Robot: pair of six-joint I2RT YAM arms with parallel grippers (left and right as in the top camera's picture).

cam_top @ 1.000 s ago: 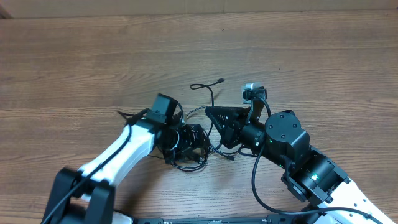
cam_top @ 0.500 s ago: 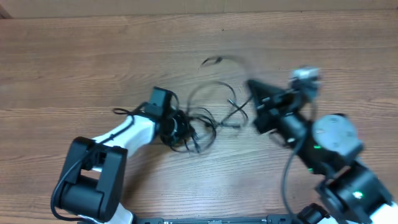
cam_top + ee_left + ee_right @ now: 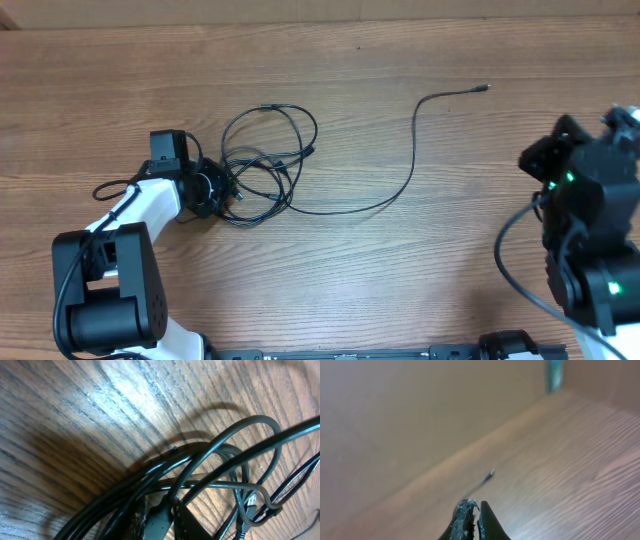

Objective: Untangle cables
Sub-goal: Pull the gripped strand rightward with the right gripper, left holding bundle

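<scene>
Cables (image 3: 262, 160) lie looped on counter (image 3: 400, 270); left tool (image 3: 214, 190) slightly open at their edge. Loose strand (image 3: 411, 150) trails right. Right tool (image 3: 474, 520) closed, empty.

Glossy, smooth black plastic-sheathed cables (image 3: 150, 487) on matt, grained wood table (image 3: 400, 270)

End effector (image 3: 168, 512) is at looped cables (image 3: 165, 460) over wooden table (image 3: 75, 405).
</scene>
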